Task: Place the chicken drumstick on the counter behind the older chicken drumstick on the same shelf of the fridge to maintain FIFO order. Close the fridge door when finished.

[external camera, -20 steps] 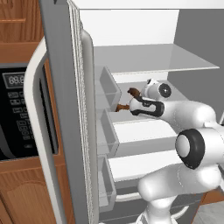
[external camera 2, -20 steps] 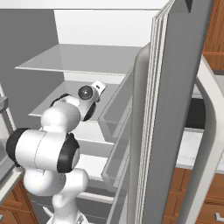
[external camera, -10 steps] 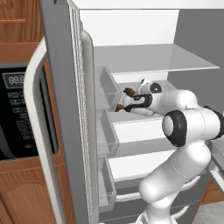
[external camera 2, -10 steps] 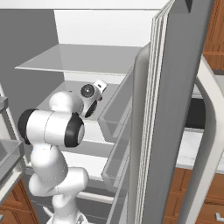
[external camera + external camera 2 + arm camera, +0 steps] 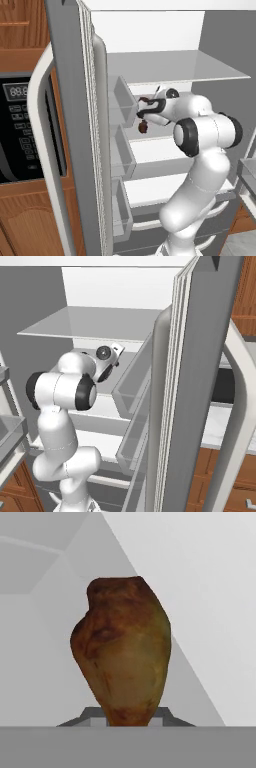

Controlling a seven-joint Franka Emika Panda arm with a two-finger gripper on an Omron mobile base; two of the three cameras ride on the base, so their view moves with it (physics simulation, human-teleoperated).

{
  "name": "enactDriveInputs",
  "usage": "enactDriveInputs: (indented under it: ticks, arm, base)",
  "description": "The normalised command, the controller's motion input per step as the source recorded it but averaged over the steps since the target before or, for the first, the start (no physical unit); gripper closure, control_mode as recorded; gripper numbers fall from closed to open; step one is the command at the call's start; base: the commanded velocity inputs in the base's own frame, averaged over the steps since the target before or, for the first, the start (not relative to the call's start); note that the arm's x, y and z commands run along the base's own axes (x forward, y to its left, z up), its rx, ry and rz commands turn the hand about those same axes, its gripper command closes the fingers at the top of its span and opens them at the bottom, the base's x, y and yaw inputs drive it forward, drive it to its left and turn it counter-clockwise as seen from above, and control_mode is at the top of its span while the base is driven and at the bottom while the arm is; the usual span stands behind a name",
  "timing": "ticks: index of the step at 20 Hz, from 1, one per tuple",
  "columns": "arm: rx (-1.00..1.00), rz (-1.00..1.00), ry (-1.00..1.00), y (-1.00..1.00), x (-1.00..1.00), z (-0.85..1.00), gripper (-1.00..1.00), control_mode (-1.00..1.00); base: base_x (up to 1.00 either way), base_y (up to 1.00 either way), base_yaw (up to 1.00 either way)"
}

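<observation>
1. Arm is reaching into the open fridge (image 5: 165,45), between its 2 flat shelves.
2. Jaws (image 5: 142,114) are gripping the chicken drumstick (image 5: 122,652) by its narrow end.
3. Drumstick is hanging just above the shelf (image 5: 165,147), near the door bins (image 5: 122,100).

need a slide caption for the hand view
Brown chicken drumstick held in the claw, seen close against the fridge's white interior.

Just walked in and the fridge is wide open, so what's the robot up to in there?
The white arm is reaching into the open fridge, its gripper shut on a browned chicken drumstick. It holds the drumstick over a pale-grey shelf, below the upper shelf. The drumstick is not yet set down, and the door is open.
</observation>
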Motion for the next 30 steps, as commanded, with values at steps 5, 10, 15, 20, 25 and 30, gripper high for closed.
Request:
enactDriveInputs:
  ticks: [5,10,15,20,25,30]
  arm:
    - [-0.05,0.06,0.0,0.04,0.04,-0.41,-1.0,-1.0]
    - [-0.01,0.07,-0.07,0.01,0.0,-0.13,-1.0,-1.0]
    - [0.0,0.04,-0.02,0.0,-0.29,-0.02,-1.0,-1.0]
    - [0.0,0.0,-0.02,-0.03,-0.62,0.12,-1.0,-1.0]
    - [0.0,0.0,-0.01,-0.01,-0.47,0.43,-1.0,-1.0]
    - [0.0,-0.06,0.0,0.0,-0.46,0.77,-1.0,-1.0]
  base:
    - [0.0,0.0,0.0]
    - [0.0,0.0,0.0]
    - [0.0,0.0,0.0]
    - [0.0,0.0,0.0]
    - [0.0,0.0,0.0]
    - [0.0,0.0,0.0]
